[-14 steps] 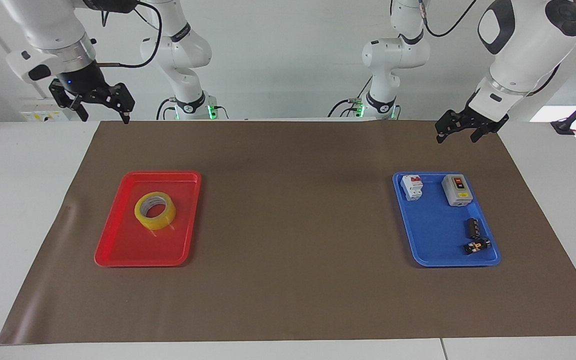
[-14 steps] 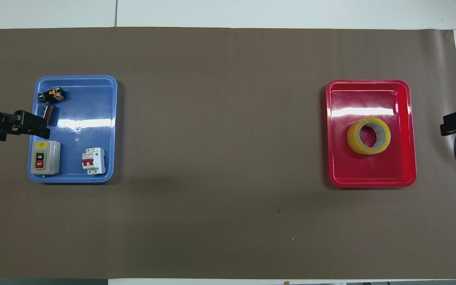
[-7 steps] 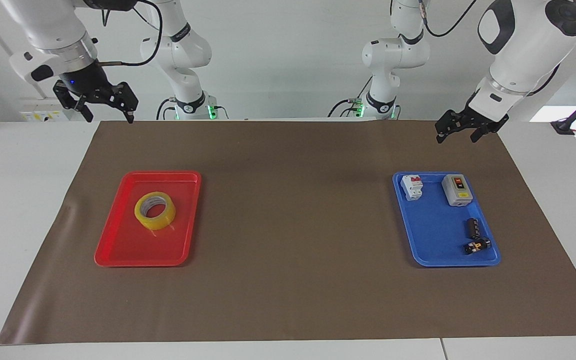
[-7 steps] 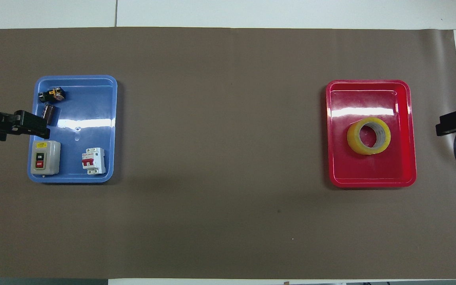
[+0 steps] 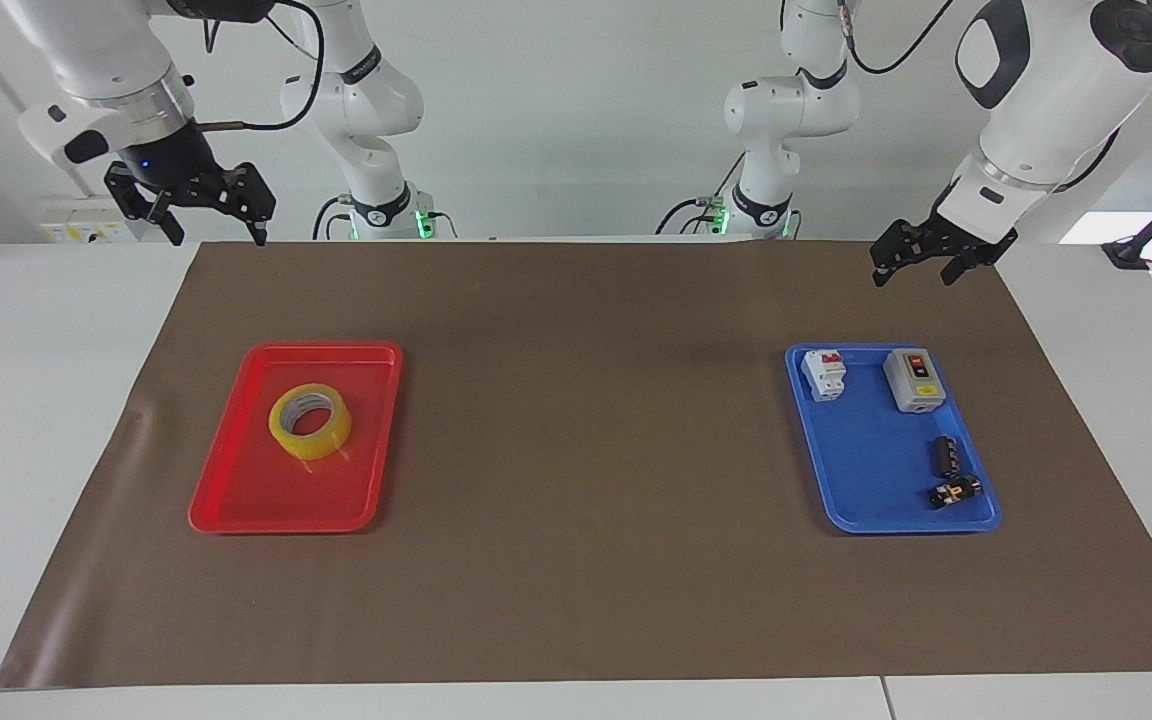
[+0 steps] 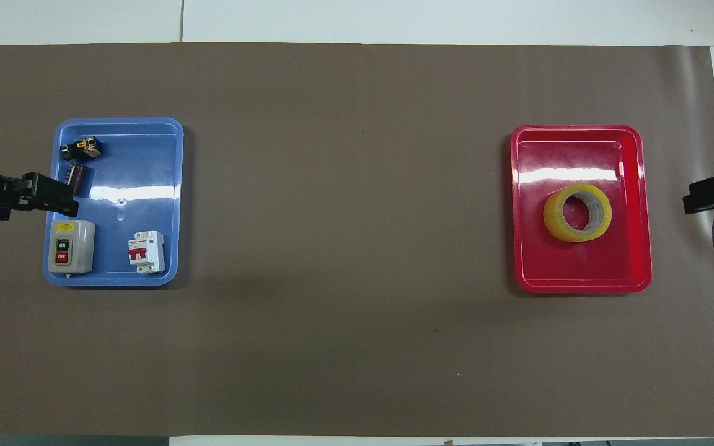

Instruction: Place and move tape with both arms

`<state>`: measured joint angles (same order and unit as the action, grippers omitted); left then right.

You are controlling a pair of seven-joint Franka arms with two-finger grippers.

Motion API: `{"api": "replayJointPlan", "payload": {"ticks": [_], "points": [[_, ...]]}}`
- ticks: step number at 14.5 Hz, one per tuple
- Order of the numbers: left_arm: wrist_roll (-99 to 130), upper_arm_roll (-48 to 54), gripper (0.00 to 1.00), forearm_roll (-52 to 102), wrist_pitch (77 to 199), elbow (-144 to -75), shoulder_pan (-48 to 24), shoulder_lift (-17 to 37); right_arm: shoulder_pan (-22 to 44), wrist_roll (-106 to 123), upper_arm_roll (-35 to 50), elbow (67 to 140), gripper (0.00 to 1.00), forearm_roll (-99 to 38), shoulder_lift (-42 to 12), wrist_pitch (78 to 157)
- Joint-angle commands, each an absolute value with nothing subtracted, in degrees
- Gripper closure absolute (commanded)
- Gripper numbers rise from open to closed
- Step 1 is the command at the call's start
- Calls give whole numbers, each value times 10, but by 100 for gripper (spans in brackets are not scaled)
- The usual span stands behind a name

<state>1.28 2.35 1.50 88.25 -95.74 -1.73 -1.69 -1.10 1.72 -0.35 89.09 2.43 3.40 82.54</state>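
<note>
Both grippers I see released and empty: left gripper (image 5: pixel 914 264) cut off overhead, right gripper (image 5: pixel 204 212) too; tape (image 5: pixel 310 421) lies in the red tray (image 5: pixel 236 500)

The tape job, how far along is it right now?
Nothing looks done yet. The tape lies flat in the red tray, untouched. Nothing is in hand: the right gripper hangs open, up over the mat's edge at its own end, and the left gripper hangs open near the blue tray. Picking the roll up and moving it with both arms is all left.
</note>
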Motion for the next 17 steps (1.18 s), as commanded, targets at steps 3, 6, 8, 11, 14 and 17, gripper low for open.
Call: {"api": "replayJointPlan", "payload": {"ticks": [3,6,8,11,14,17], "points": [[8,26,0,26,885,-961,-9,-25,-16,29,-2,889,0,24,37,818],[8,26,0,26,885,-961,-9,-25,-16,29,-3,890,0,23,37,818],[9,26,0,26,885,-961,-9,-25,-16,30,-3,890,0,23,37,818],[8,26,0,26,885,-961,-9,-25,-16,30,-3,891,0,23,37,819],[8,26,0,26,885,-961,-9,-25,-18,26,-3,896,0,22,39,824],[8,26,0,26,885,-961,-9,-25,-19,26,-3,897,0,22,40,824]]}}
